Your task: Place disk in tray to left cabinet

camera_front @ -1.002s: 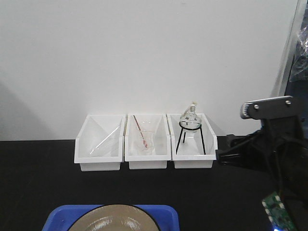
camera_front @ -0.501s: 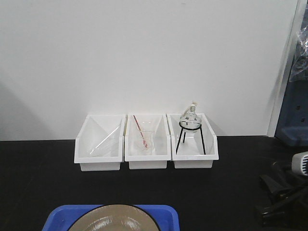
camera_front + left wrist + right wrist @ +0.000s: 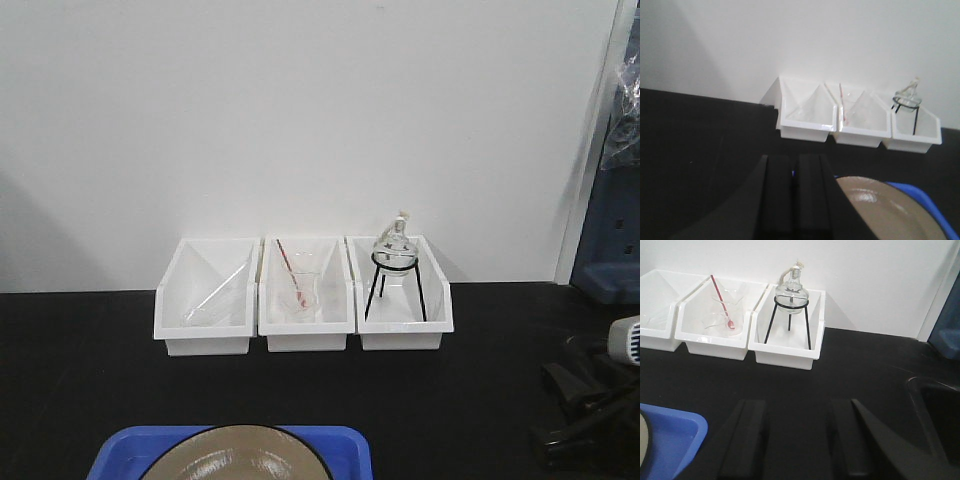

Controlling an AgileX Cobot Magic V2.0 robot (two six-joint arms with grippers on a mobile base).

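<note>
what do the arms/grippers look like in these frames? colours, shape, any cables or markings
Both grippers are matte black, unmarked. Left gripper: two flat, square-tipped slab fingers. Right gripper: similar black fingers with bevelled sides. The front view shows the right arm as black angular parts with a silver-grey cap. No cables or labels discernible.

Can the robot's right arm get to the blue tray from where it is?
Probably yes. The right gripper is open, and only bare black table lies between it and the near corner of the tray. The white bins sit farther back, out of the way.
</note>
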